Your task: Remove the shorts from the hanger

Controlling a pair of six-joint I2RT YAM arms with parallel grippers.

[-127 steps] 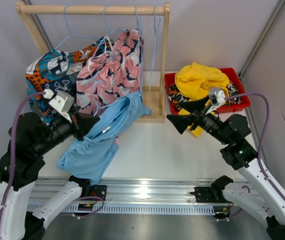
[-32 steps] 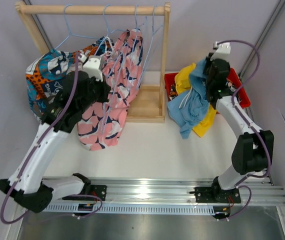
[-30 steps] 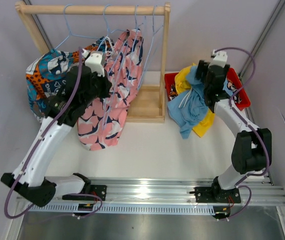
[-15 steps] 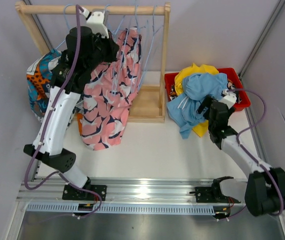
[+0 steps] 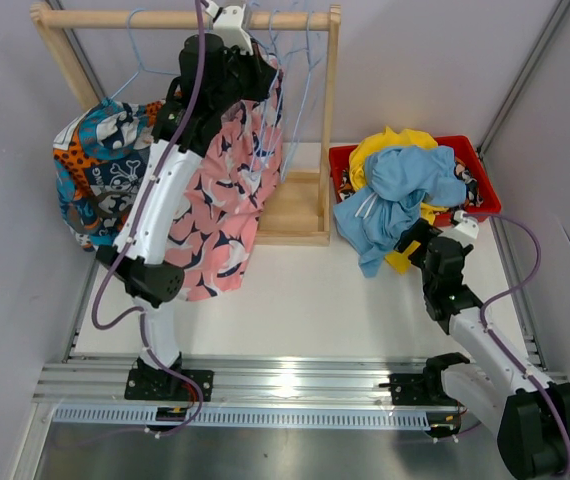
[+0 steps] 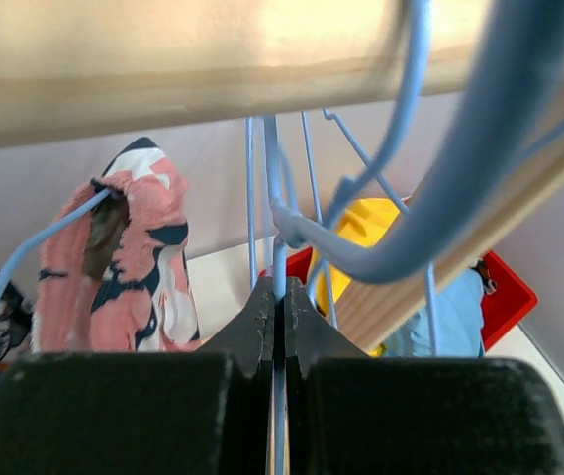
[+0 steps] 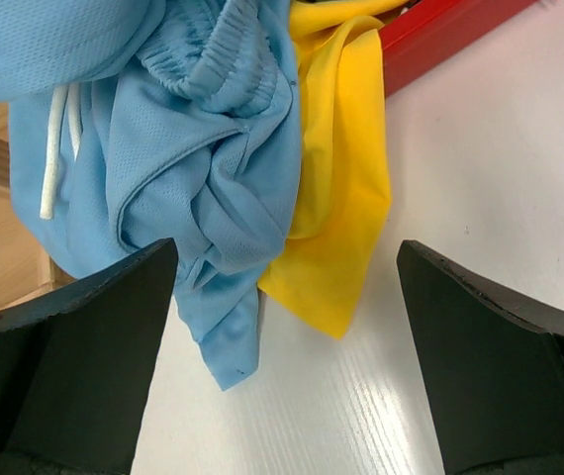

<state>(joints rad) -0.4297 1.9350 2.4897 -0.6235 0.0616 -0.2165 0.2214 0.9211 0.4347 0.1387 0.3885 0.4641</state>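
My left gripper [image 5: 257,72] is up under the rack rail, shut on the wire of a blue hanger [image 6: 278,237]. The pink shorts with dark marks [image 5: 220,200] hang below it and show in the left wrist view [image 6: 143,267]. The teal-orange-white patchwork shorts [image 5: 95,170] hang at the rack's left. The light blue shorts [image 5: 395,190] lie over the yellow shorts [image 5: 395,142] on the red bin [image 5: 483,190], and both spill over its front edge. My right gripper [image 5: 417,240] is open and empty, low over the table, facing the light blue shorts [image 7: 183,148] and the yellow shorts [image 7: 341,198]. The blotched shorts are mostly hidden.
The wooden rack [image 5: 165,18] stands at the back left, with a post and base [image 5: 300,210] next to the bin. Several bare blue hangers [image 5: 295,60] hang at the rail's right end. The bin's corner shows in the right wrist view [image 7: 440,30].
My left arm has risen to the rail with the bare hanger. My right gripper has let go of the light blue shorts over the bin and drawn back down towards the table.
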